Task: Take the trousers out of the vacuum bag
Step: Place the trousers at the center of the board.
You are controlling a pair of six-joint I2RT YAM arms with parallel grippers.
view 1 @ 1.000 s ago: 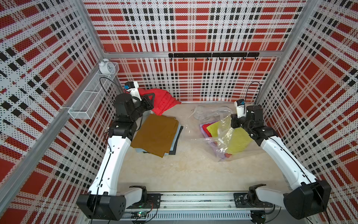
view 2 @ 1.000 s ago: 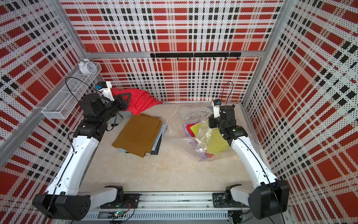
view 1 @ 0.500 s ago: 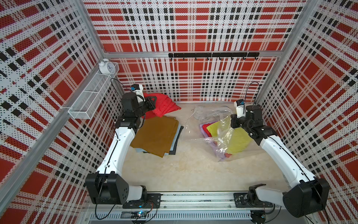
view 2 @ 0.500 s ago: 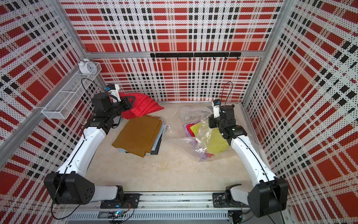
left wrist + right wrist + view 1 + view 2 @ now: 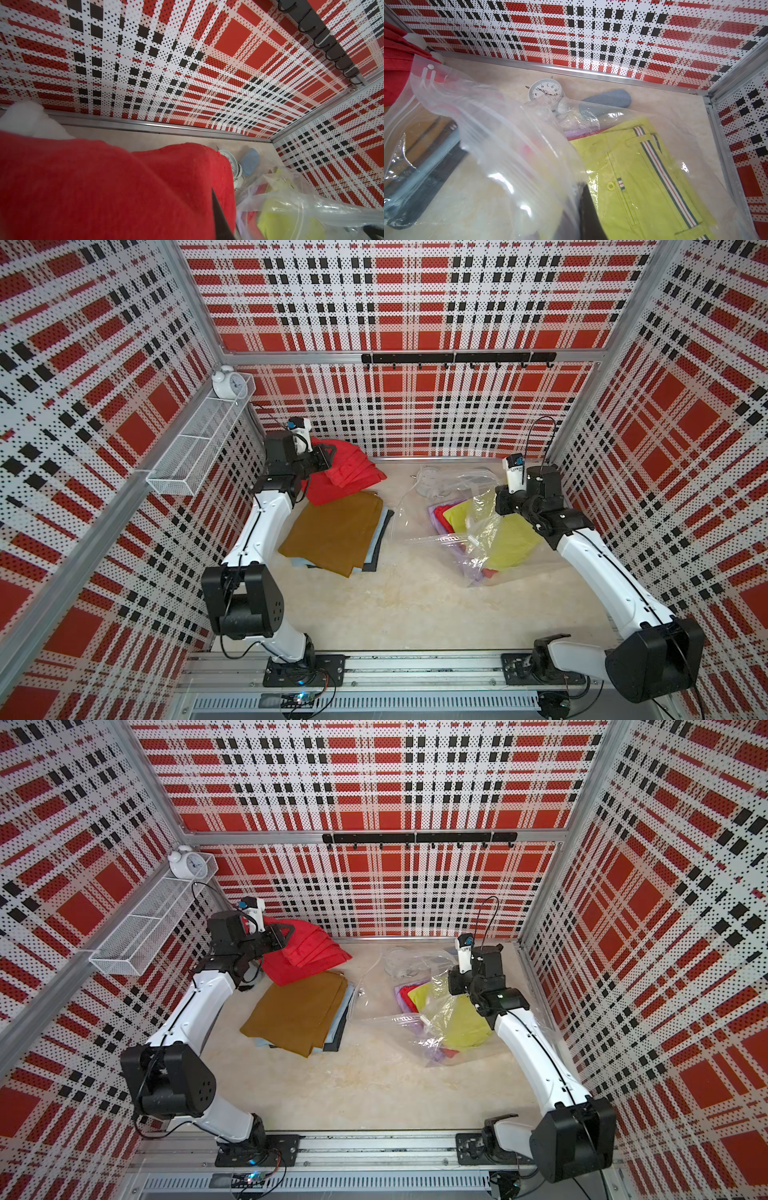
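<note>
My left gripper is shut on the red trousers at the back left. It holds one end up while the rest drapes down to the table. In the left wrist view the red trousers fill the foreground around one dark fingertip. In front of them lie the mustard-brown trousers, on top of light blue and charcoal pairs. My right gripper is shut on the upper film of the clear vacuum bag. The yellow-green trousers lie inside the vacuum bag over lilac and red ones.
A white alarm clock and a grey-blue pad lie on the table behind the bag. Something white and fluffy sits in the back left corner. A wire basket holding another clock hangs on the left wall.
My left arm has swung its elbow forward, and its gripper has carried the red trousers a little to the right. The right arm and the bag have not moved.
</note>
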